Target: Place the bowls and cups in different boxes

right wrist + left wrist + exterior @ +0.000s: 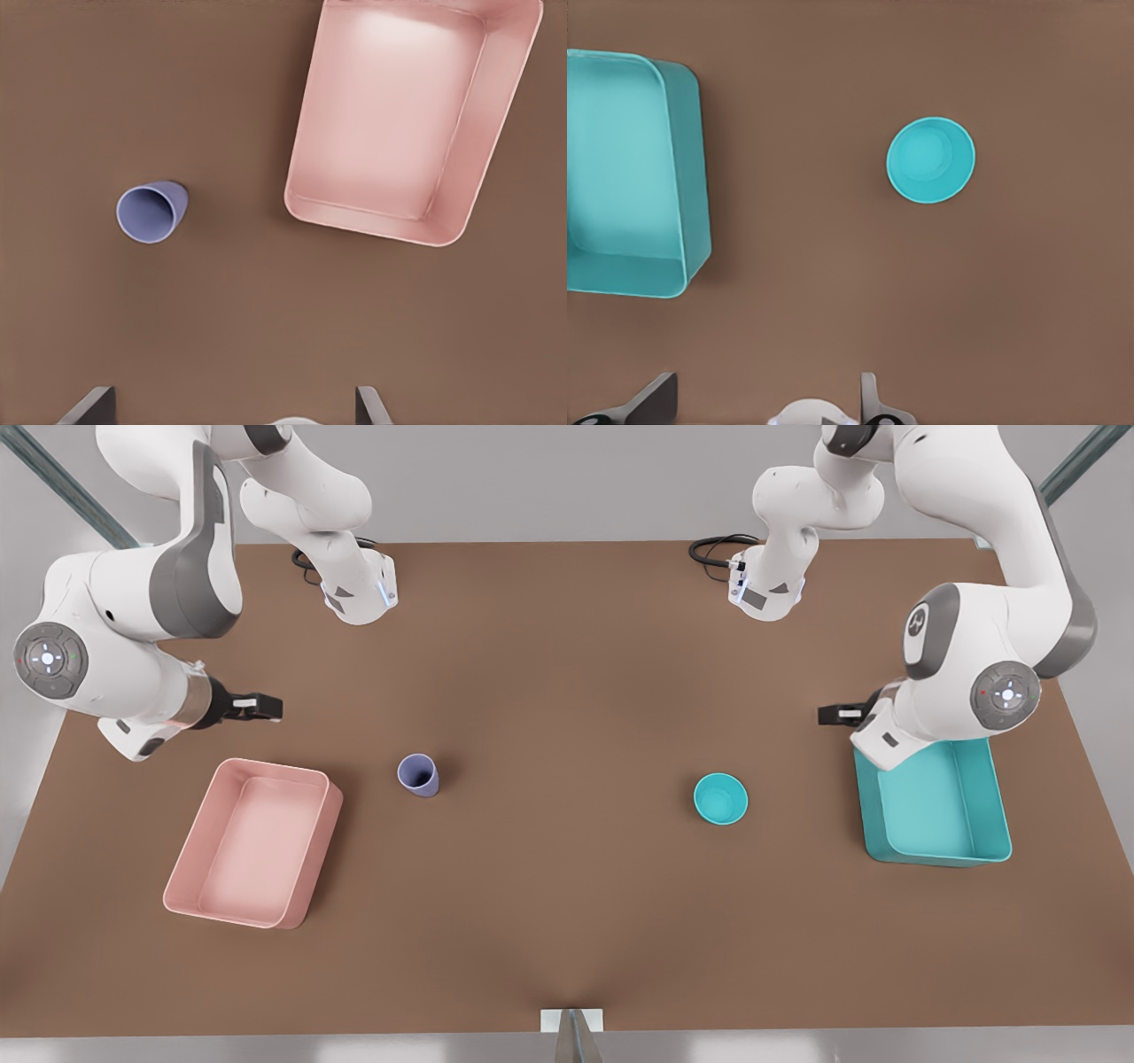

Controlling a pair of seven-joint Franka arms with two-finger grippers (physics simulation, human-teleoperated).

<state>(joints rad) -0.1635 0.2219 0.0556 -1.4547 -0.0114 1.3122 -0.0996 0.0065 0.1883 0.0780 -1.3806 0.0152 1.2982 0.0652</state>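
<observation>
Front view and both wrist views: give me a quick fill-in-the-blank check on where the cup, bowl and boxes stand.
1. The cup stands on the table beside the ____ box.
2. The bowl is coloured ____.
3. The left gripper hangs near the ____ box, the right gripper near the other.
4. Both boxes hold ____.

Missing: pink; teal; teal; nothing

brown table (567, 655) has a pink box (253, 843), purple cup (418, 774), teal bowl (720, 798) and teal box (937, 804) sitting on it, all clear of both sets of jaws.

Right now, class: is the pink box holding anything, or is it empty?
Empty. The pink box shows only its bare floor in the front and right wrist views; the purple cup stands upright on the table beside it.
</observation>
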